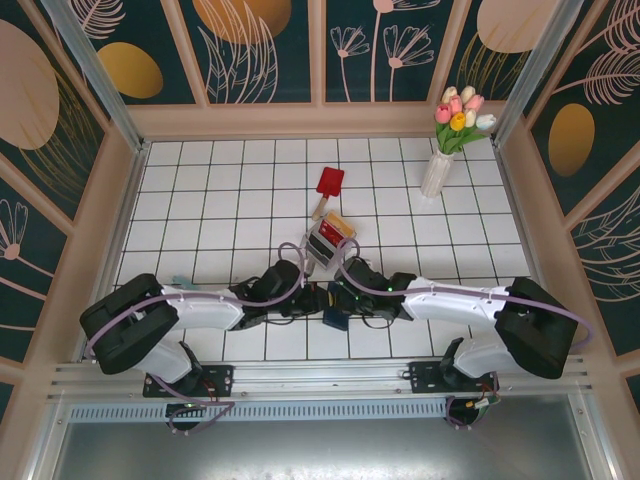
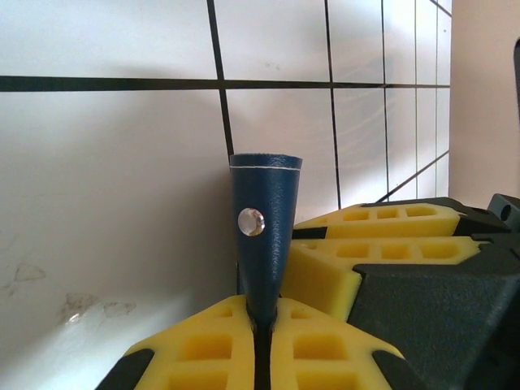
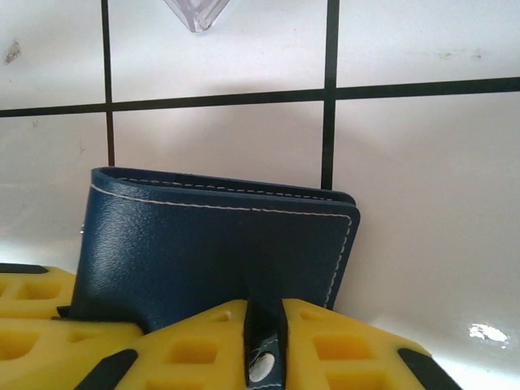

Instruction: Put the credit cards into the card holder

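Observation:
The dark navy card holder (image 1: 335, 320) is held between both arms at the table's near middle. In the left wrist view my left gripper (image 2: 262, 313) is shut on its upright folded spine end, which carries a silver stud. My right gripper (image 3: 264, 313) is shut on a flap at the near edge of the card holder (image 3: 203, 244), whose stitched cover stands on edge. The credit cards (image 1: 336, 231), red and yellow-orange, lie in a clear box (image 1: 328, 240) just beyond the grippers. From above, my left gripper (image 1: 312, 298) and right gripper (image 1: 346, 297) almost touch.
A red spatula with a wooden handle (image 1: 327, 187) lies beyond the box. A white vase of tulips (image 1: 440, 165) stands at the back right. A corner of the clear box (image 3: 197, 12) shows above the card holder. Wooden walls ring the tiled table (image 1: 220, 200).

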Controlling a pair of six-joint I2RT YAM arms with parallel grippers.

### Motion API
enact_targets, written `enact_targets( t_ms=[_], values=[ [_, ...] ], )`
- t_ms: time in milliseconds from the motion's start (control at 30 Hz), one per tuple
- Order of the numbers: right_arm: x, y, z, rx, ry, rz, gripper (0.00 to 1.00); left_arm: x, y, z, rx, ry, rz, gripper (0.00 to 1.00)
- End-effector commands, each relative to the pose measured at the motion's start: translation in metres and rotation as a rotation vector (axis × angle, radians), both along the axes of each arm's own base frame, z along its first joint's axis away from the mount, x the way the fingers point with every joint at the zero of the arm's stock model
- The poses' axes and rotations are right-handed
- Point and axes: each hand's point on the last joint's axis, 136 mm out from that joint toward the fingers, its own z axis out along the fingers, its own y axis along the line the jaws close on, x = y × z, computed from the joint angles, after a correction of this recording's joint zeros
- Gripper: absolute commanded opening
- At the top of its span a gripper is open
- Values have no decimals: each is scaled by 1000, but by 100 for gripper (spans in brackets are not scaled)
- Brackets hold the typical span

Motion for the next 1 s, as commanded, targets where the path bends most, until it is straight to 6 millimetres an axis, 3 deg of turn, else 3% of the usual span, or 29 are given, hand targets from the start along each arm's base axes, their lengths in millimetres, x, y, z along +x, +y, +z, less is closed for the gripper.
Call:
enact_targets(
  t_ms=[0,233,367,467,533,733,867,967],
  values=[
    [-28,-64,-36,-267,95,-8,16,24,-1,37,-95,-108,87,0],
    [-19,-66,-27,-274,62,-31,17,23,0,34,-81,-104,82,0],
    [-5,-54,-5,-191,8,-70,22,23,-1,27,-52,-94,68,0],
    [4,-50,8,-110,-19,-108,33,23,0,22,-27,-91,67,0],
    [7,-45,11,-31,-5,-110,34,23,1,19,-25,-89,75,0],
    [12,-20,24,198,30,-85,54,22,0,16,-23,-80,68,0],
    [11,-8,24,217,52,-40,56,23,-1,16,-26,-81,69,0],
    [9,-16,9,145,79,-60,54,23,-1,17,-26,-83,69,0]
  ],
)
